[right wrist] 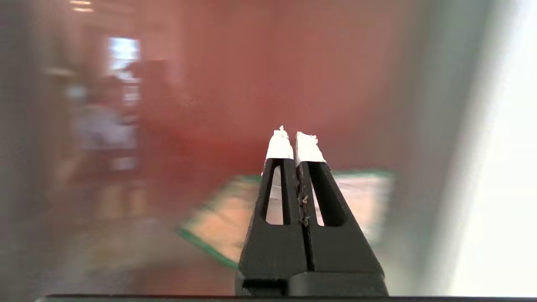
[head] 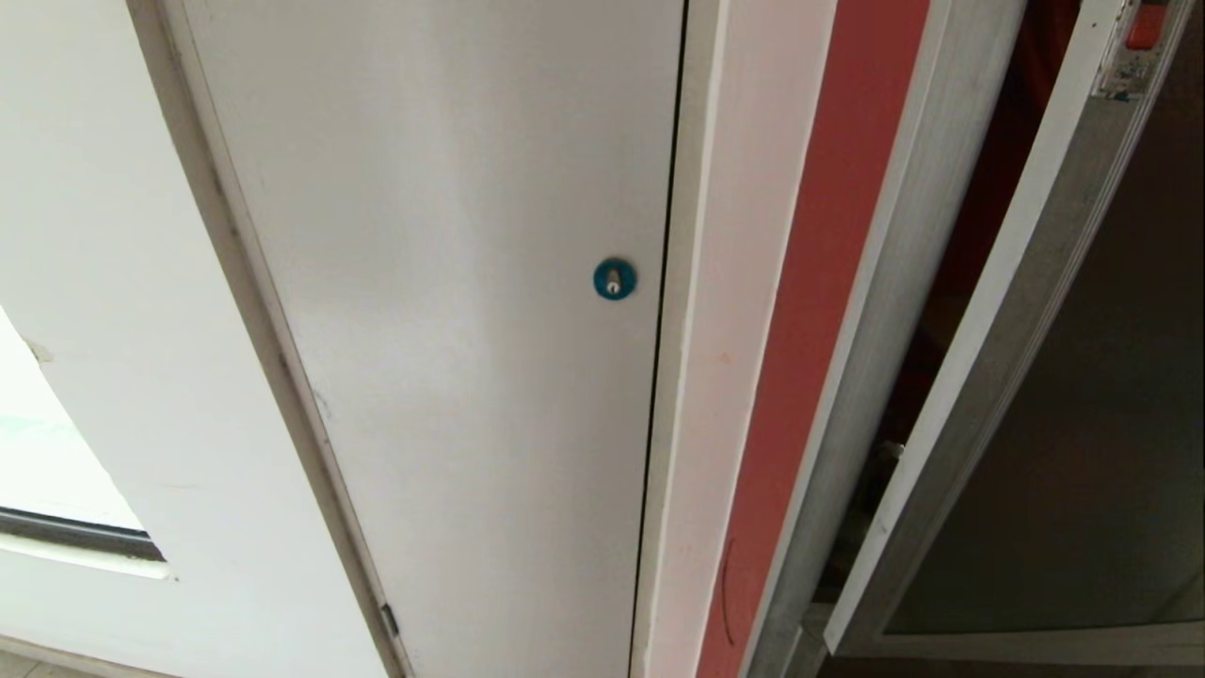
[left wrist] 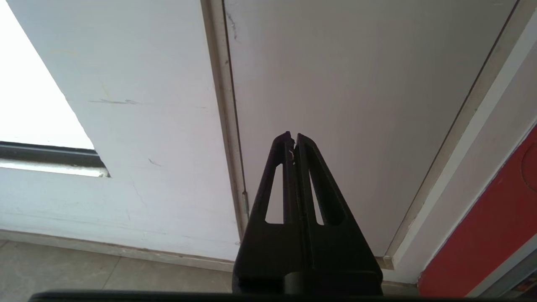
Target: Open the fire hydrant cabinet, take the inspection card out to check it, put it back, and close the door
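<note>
At the right of the head view stands the fire hydrant cabinet (head: pixel 875 311), its brushed-silver frame edge next to a dark gap. The door (head: pixel 1083 395), dark glass in a silver frame, stands ajar from it, with a red latch (head: pixel 1147 24) at its top. The right wrist view is blurred by motion. In it my right gripper (right wrist: pixel 293 136) is shut and empty, its white-tipped fingers pointing at the reddish glass just above a green-bordered sticker (right wrist: pixel 218 218). My left gripper (left wrist: pixel 293 136) is shut, empty and parked, facing the white door. The inspection card is out of view. Neither arm shows in the head view.
A plain white door (head: pixel 452 282) with a small blue round lock (head: pixel 614 279) fills the middle. A red wall strip (head: pixel 810 330) lies between it and the cabinet. A bright window opening (head: pixel 38 452) is at the far left. Grey floor tiles (left wrist: pixel 84 272) lie below.
</note>
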`<state>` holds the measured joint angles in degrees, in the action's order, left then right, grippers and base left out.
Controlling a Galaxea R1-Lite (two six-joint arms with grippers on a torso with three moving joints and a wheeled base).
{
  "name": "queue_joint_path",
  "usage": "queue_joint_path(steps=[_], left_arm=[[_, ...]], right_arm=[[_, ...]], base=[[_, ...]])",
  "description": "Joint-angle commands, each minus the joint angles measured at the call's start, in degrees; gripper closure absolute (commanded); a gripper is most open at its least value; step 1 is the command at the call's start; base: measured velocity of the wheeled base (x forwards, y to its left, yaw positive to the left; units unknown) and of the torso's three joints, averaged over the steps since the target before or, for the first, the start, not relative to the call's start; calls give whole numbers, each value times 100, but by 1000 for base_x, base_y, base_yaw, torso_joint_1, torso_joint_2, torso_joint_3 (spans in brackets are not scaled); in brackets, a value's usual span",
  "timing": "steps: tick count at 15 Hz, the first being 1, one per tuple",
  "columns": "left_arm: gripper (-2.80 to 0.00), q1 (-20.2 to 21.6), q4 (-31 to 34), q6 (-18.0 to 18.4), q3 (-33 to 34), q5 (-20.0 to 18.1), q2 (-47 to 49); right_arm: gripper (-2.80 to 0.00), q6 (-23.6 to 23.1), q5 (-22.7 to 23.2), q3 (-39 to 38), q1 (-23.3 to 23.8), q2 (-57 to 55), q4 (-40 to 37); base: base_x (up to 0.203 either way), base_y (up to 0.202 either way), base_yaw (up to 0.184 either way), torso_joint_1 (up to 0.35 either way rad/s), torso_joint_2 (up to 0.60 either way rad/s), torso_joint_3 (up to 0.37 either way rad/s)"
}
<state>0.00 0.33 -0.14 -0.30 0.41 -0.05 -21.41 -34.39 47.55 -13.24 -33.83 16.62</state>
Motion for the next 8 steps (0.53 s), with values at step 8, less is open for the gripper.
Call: queue_joint_path(steps=[8], left_arm=[[0, 0, 2, -4, -5, 2, 5]], right_arm=[[0, 117, 335, 113, 1200, 2395, -2734]], base=[[0, 0, 0, 0, 0, 0]])
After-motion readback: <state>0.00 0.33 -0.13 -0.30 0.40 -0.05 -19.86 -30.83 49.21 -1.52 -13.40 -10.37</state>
